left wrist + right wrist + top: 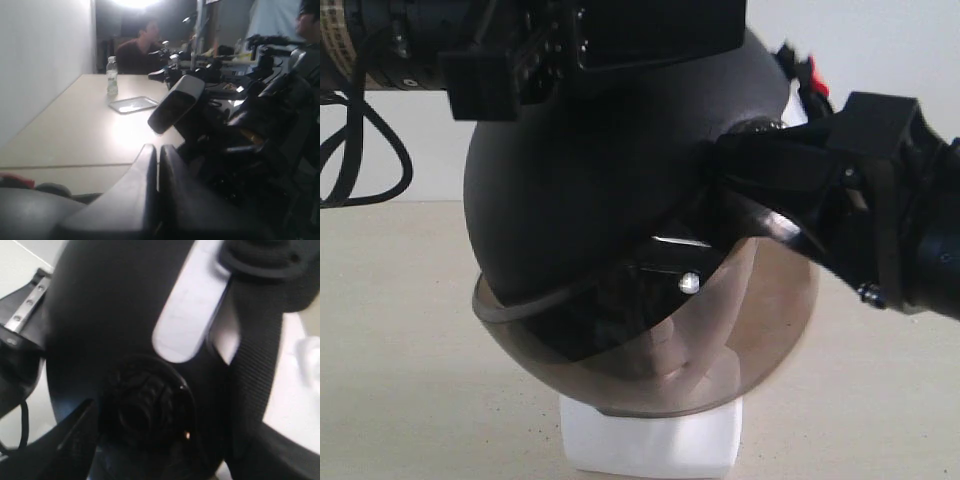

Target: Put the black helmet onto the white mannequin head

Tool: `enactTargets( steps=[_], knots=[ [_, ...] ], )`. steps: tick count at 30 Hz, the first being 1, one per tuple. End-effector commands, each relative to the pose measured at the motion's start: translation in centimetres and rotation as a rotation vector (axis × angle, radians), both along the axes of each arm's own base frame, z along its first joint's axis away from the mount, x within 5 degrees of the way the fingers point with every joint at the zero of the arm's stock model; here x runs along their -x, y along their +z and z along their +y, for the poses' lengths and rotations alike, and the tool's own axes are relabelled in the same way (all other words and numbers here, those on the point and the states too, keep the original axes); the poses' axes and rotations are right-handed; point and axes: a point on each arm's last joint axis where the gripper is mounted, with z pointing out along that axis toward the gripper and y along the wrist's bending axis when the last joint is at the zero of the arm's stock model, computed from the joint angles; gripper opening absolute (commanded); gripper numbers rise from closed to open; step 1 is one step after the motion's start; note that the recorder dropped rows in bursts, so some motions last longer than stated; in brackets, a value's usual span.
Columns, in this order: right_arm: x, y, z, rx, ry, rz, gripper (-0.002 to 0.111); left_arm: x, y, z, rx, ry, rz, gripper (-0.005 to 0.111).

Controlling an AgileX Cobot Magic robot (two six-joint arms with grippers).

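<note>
The black helmet (590, 190) sits over the white mannequin head, whose face (660, 362) shows dimly through the smoky visor (760, 320); its white neck base (650, 442) stands on the table. My left gripper (159, 156) is shut with nothing between its fingers and hovers just above the helmet's crown (30, 210); its body (620, 35) crosses the top of the exterior view. My right gripper (770, 185) is at the helmet's right side. In the right wrist view it (167, 440) stands open, fingers (75, 440) wide apart either side of the round visor pivot (145, 410).
The beige table (400, 330) spreads round the head. Black cables (360, 150) hang at the left and a banded arm joint sits top left. Farther off stand a water bottle (112, 76), a metal tray (133, 104), a seated person (140, 47) and other arms (175, 107).
</note>
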Motion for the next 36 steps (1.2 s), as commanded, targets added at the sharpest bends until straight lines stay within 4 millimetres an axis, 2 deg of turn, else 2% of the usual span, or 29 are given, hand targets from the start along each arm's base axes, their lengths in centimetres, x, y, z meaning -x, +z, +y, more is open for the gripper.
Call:
enactTargets(
  steps=[1,6,8,12,21,22,23,24,25,28,31,32,36],
  knots=[
    [-0.1,-0.5,-0.3,0.174,0.006,-0.076,0.048,-2.3,-5.2,-0.3,-0.227,0.102,0.111,0.004],
    [0.3,-0.6,-1.0,0.219,-0.013,-0.059,0.049,-2.6,-6.3,-0.8,-0.231,0.072,0.149,0.004],
    [1.2,0.7,-1.7,0.205,-0.015,-0.136,0.049,-2.6,-6.1,-0.8,-0.220,0.076,0.153,0.004],
    [3.2,4.5,-3.6,0.140,-0.039,-0.298,0.049,-2.6,-6.1,-0.8,-0.209,0.079,0.157,0.004],
    [5.3,7.0,-6.4,0.199,-0.111,-0.337,0.048,-2.6,-5.9,-0.8,-0.191,0.078,0.165,0.004],
    [5.3,7.2,-6.5,0.204,-0.116,-0.330,0.044,-2.7,-5.9,-0.8,-0.188,0.079,0.166,0.004],
    [5.2,7.4,-6.9,0.260,-0.141,-0.292,0.021,-2.7,-5.8,-0.9,-0.184,0.082,0.166,0.004],
    [5.0,7.4,-7.1,0.312,-0.161,-0.295,0.006,-2.7,-5.8,-0.9,-0.185,0.084,0.166,0.004],
    [4.7,7.3,-7.3,0.368,-0.191,-0.267,0.002,-2.8,-5.8,-0.8,-0.183,0.089,0.167,0.004],
    [4.1,7.7,-7.5,0.451,-0.232,-0.210,0.014,-2.8,-5.7,-0.9,-0.176,0.091,0.174,0.004],
    [3.0,8.4,-7.1,0.486,-0.270,-0.056,0.052,-2.9,-5.5,-0.9,-0.149,0.100,0.186,0.004],
    [2.4,8.6,-6.5,0.497,-0.263,0.013,0.056,-2.9,-5.5,-0.9,-0.151,0.107,0.185,0.004],
    [-0.8,8.8,-3.5,0.638,-0.214,0.114,0.049,-2.9,-5.5,-0.9,-0.150,0.108,0.190,0.004]
  ],
)
